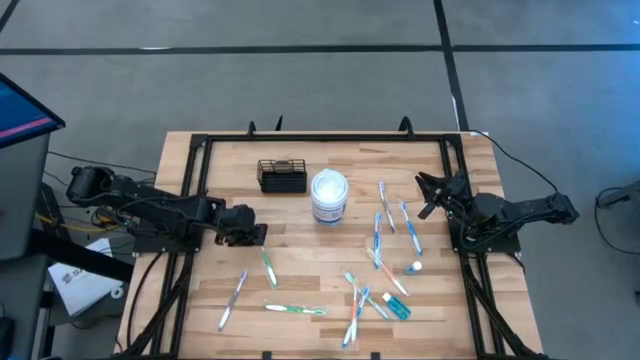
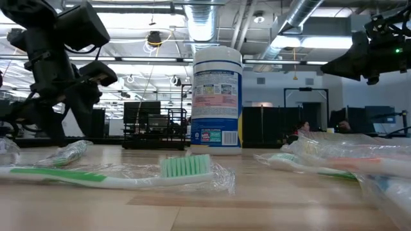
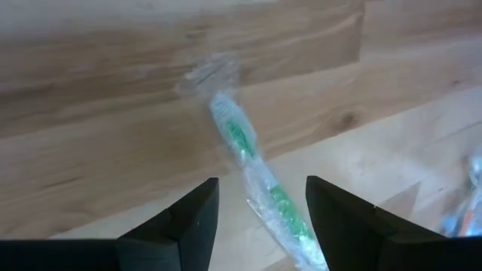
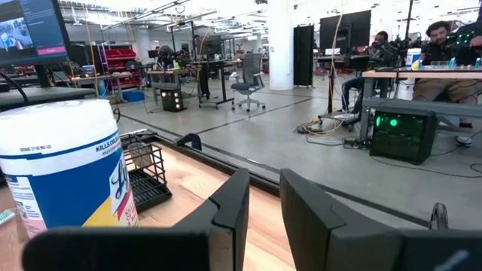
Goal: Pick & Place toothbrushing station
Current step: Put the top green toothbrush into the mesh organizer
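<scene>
Table: my work surface is a pale wooden plank top (image 1: 300,270) inside a black frame, strewn with wrapped toothbrushes (image 1: 296,309) over its near and right parts.
Room: grey floor around the table; beyond it an open workshop with desks, chairs, screens and exposed ceiling ducts (people sit at benches far back in my right wrist view).
Rack: the toothbrushing station (image 1: 282,175) is a low black wire-mesh box at the far side of the table, just left of the white tub (image 1: 329,197), close beside it but apart. It stands upright, open side up, its long axis running left to right along the table's far edge.
Left tool: my left gripper (image 1: 258,234) hangs over the left-middle of the table with its fingers (image 3: 197,218) about half open, holding nothing; a green wrapped toothbrush (image 3: 256,181) lies on the wood between them.
Right tool: my right gripper (image 1: 428,190) waits near the right edge, fingers a narrow gap apart, empty, aimed past the tub toward the table's far edge.
</scene>
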`<state>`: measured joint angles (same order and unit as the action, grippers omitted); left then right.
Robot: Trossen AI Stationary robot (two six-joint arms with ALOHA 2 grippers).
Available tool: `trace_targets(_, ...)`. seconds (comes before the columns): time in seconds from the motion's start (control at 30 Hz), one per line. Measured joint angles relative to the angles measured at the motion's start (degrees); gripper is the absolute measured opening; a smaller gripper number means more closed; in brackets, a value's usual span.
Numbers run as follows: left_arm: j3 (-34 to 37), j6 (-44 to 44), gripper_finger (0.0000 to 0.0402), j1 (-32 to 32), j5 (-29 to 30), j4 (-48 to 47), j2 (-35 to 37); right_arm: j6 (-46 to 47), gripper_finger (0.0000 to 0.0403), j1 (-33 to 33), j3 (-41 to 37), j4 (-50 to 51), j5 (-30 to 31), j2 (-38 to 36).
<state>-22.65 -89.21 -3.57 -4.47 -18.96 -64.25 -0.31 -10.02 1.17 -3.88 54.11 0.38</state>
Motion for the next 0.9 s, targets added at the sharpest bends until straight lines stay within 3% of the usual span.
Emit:
trace_targets(0.43, -0.4, 0.3, 0.0195, 0.5, -3.1, 3.9, -7.7, -0.2, 0.0069, 0.0, 0.0, 0.0, 0.0, 0.0)
trace_targets(0.9, -0.2, 0.7, 0.0181, 3.3, -5.0, 4.7, -8.3, -0.3, 0.0069, 0.0, 0.0, 0.0, 0.1, 0.0)
